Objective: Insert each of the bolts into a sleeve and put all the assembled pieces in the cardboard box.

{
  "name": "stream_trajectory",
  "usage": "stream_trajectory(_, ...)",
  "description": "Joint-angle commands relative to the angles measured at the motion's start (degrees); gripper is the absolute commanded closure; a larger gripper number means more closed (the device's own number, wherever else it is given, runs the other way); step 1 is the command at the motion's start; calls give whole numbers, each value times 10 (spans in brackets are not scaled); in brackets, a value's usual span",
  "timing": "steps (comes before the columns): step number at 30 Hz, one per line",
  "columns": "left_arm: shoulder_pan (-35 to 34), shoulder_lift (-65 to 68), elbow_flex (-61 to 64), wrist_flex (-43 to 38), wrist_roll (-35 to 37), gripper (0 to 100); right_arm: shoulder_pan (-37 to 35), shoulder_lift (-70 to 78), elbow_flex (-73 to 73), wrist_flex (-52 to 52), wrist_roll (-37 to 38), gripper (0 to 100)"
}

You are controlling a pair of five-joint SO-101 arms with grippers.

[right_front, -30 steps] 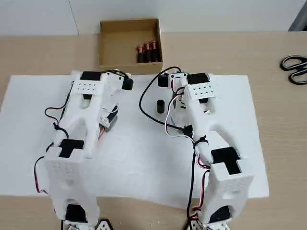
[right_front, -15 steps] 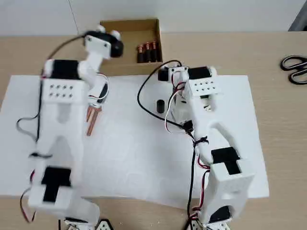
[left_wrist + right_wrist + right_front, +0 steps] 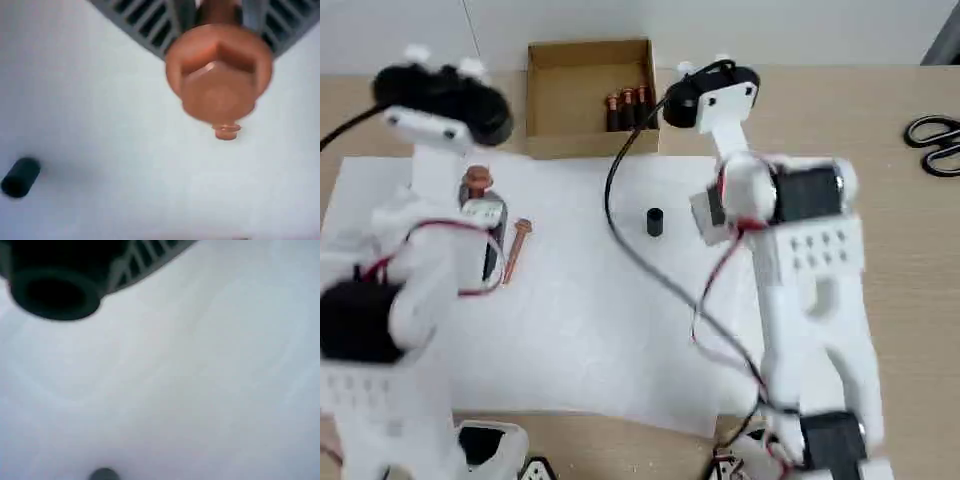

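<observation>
"Copper-toned metal, entry one: the held bolt [image 3: 218, 75] — hexagonal head on a round flange, smooth, head turned toward the wrist camera. Who has it?"

"The left gripper [image 3: 218, 15]. Its ribbed grey jaws are clenched on the shank, raised over the left side of the white sheet [image 3: 600, 320]."

"Entry two?"

"Held sleeve [image 3: 52, 290]: matte black, a short tube with a round open mouth. The right gripper [image 3: 708, 212] grasps it, one ribbed jaw lying along its side, above the sheet's right half."

"Loose stock on the sheet?"

"One loose bolt [image 3: 517, 245], same copper finish, lying flat just beside the left gripper with its head toward the far edge. One loose sleeve [image 3: 654, 221], black, standing on end as far as the high view tells. It sits near the sheet's middle, between the two arms and apart from both."

"Farther back?"

"Cardboard box [image 3: 565, 100] — brown, square, open-topped, on the wooden table [image 3: 880, 90] at the sheet's far edge. Inside, near its right wall, three assembled pieces [image 3: 628, 108] lie side by side: black sleeves with copper heads showing at their far ends."

"Last entry?"

"Scissors [image 3: 935, 135], black-handled, at the table's right edge, well apart from the rest."
</observation>
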Motion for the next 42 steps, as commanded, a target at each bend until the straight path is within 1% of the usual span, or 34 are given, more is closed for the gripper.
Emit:
stream_trajectory(1,4,-63,57,-46,78,994,-37,-108,48,7,-1,995)
stream_trajectory(3,1,-85,93,-71,114,994,-61,-154,82,6,-3,995)
stream_trajectory(6,-1,-110,138,-111,152,994,-69,-216,133,-17,-4,995)
stream_trajectory(9,-1,-123,170,-142,196,994,-68,-269,196,-69,-4,995)
stream_trajectory(14,-1,-126,212,-197,261,994,-71,-341,351,-183,-5,995)
stream_trajectory(20,4,-125,256,-256,268,994,-73,-430,556,-364,-6,995)
stream_trajectory(25,22,-124,269,-263,268,994,-73,-548,716,-504,-10,995)
stream_trajectory(28,52,-124,269,-265,269,994,-78,-641,810,-556,-46,995)
stream_trajectory(32,92,-123,269,-267,269,994,-105,-775,942,-637,-100,995)
stream_trajectory(34,100,-123,282,-294,270,994,-124,-836,997,-664,-125,995)
stream_trajectory(36,99,-124,297,-332,275,994,-144,-877,1034,-671,-132,995)
stream_trajectory(39,100,-124,332,-401,302,994,-162,-860,1051,-674,-134,995)
stream_trajectory(42,119,-124,375,-455,305,994,-183,-854,1053,-673,-135,995)
